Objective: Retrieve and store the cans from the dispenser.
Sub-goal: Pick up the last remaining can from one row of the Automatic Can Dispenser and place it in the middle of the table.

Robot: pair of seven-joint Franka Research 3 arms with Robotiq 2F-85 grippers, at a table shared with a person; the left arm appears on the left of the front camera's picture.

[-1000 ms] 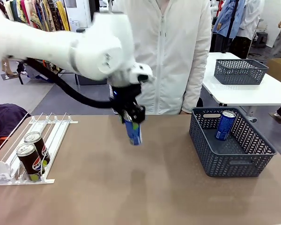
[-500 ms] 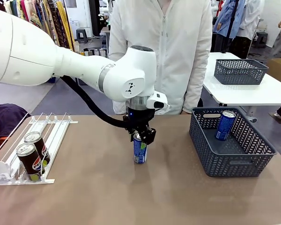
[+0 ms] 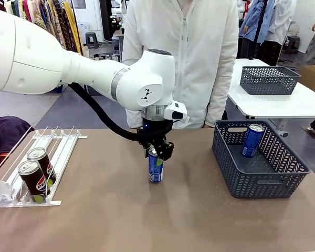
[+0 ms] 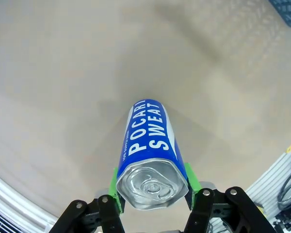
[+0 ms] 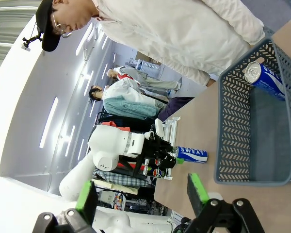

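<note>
My left gripper [image 3: 156, 154] is shut on the top of a blue can [image 3: 156, 170] that stands upright on the brown table near its middle. In the left wrist view the green pads [image 4: 116, 192] press both sides of this blue can [image 4: 148, 145]. Two black cans [image 3: 40, 160] [image 3: 30, 179] sit in the white wire dispenser [image 3: 60, 136] at the left edge. Another blue can [image 3: 252, 139] leans inside the dark grey basket [image 3: 262, 181] on the right. My right gripper [image 5: 143, 194] is open and holds nothing, well back from the basket [image 5: 237, 121].
A person in a white jacket [image 3: 189, 52] stands at the far side of the table, right behind the left arm. A second grey basket [image 3: 268, 80] rests on a white table at the back right. Bare tabletop lies between the held can and the basket.
The left gripper has come down and slightly right with the blue can, from mid-air to the tabletop. In the last half second it has hardly moved.
</note>
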